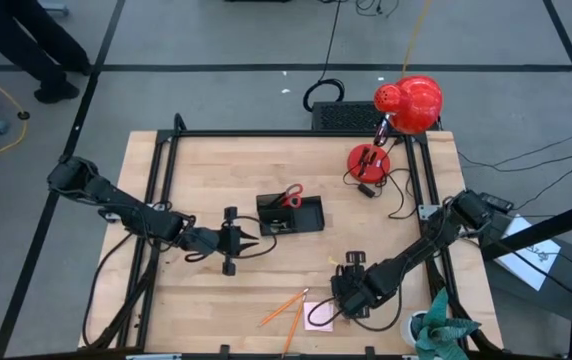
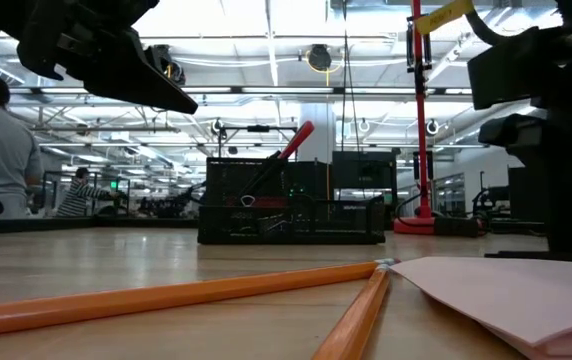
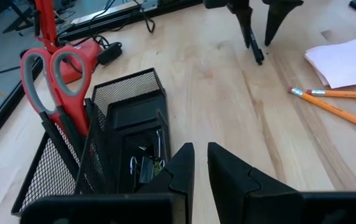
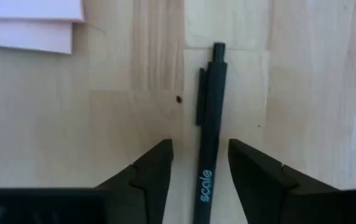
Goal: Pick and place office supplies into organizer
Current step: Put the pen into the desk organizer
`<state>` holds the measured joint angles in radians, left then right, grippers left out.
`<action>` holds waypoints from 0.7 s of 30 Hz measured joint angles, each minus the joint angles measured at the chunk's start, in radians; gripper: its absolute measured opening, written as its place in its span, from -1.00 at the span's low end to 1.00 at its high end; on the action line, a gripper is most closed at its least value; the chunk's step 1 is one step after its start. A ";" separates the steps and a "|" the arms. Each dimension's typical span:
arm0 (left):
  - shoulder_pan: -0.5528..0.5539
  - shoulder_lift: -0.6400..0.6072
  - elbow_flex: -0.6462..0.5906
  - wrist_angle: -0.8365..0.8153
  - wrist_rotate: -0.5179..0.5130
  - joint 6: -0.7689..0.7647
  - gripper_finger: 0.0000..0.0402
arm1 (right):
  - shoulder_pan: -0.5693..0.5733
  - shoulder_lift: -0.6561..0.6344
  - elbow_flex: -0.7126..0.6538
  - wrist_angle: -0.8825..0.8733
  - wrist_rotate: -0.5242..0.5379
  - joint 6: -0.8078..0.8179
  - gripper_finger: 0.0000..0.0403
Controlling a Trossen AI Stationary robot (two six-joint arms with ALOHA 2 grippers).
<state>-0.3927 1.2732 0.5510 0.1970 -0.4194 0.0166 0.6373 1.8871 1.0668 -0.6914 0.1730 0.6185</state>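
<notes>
Nearest the table's front edge, the pink sticky-note pad (image 1: 318,316) and two orange pencils (image 1: 284,310) are lying well in front of the organizer (image 1: 291,215). Just beside the pad, the right gripper (image 4: 200,163) is standing over a black pen (image 4: 209,118), its parted fingers straddling the barrel without visibly clamping it. Farther back, the left gripper (image 1: 249,243) is hovering beside the organizer, fingers nearly closed, empty. Red-handled scissors (image 3: 53,78) are standing in the organizer's taller section.
</notes>
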 joint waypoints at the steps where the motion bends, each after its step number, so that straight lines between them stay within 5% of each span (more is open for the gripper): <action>1: 0.000 0.000 0.000 0.000 0.000 0.000 -0.74 | 0.000 0.005 0.000 0.003 0.000 0.002 -0.29; 9: 0.000 0.000 0.000 0.000 0.000 -0.046 -0.74 | -0.002 0.008 0.000 0.026 -0.020 0.024 -0.89; 14: 0.000 0.000 0.000 0.000 0.001 -0.076 -0.74 | -0.002 -0.040 -0.003 0.042 0.001 0.069 -0.86; 21: 0.000 0.000 0.000 0.008 0.001 -0.109 -0.74 | -0.003 -0.205 -0.008 0.101 0.178 0.065 -0.92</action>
<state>-0.3931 1.2732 0.5510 0.2050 -0.4180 -0.0924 0.6344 1.6820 1.0587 -0.5907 0.3513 0.6832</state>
